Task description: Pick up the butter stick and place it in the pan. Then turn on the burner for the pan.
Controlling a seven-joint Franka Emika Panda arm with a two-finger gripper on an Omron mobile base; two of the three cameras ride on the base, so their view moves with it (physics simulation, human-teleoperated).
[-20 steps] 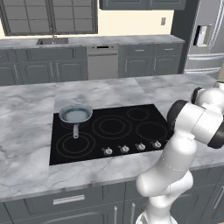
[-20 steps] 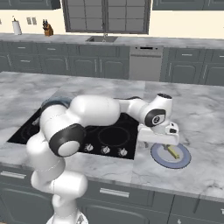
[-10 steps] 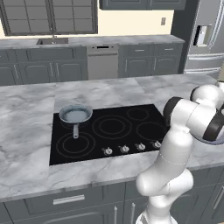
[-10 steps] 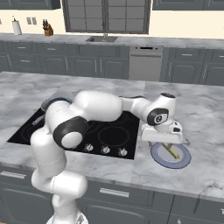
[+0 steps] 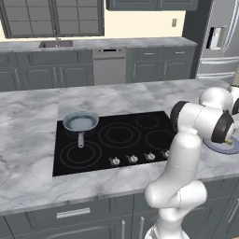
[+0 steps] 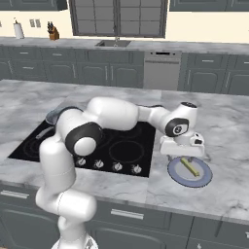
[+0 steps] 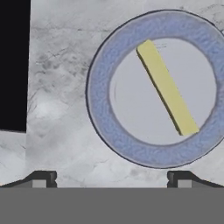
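My claw (image 7: 111, 177), fully open and empty, hangs above the plate (image 7: 103, 122) bearing the butter stick (image 7: 166, 87) toward two o'clock; I should centre and align across its narrow width before descending.

Grey cabinets (image 5: 154, 70), a window (image 6: 116, 17) over the sink (image 6: 115, 43), cream wall.

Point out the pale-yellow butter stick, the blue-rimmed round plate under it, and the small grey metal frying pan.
Pale-yellow butter stick (image 7: 167, 87), hand view, middle of the bar.
Blue-rimmed round plate (image 7: 98, 98), hand view, left rim.
Small grey metal frying pan (image 5: 80, 123), left base view, pale inside.
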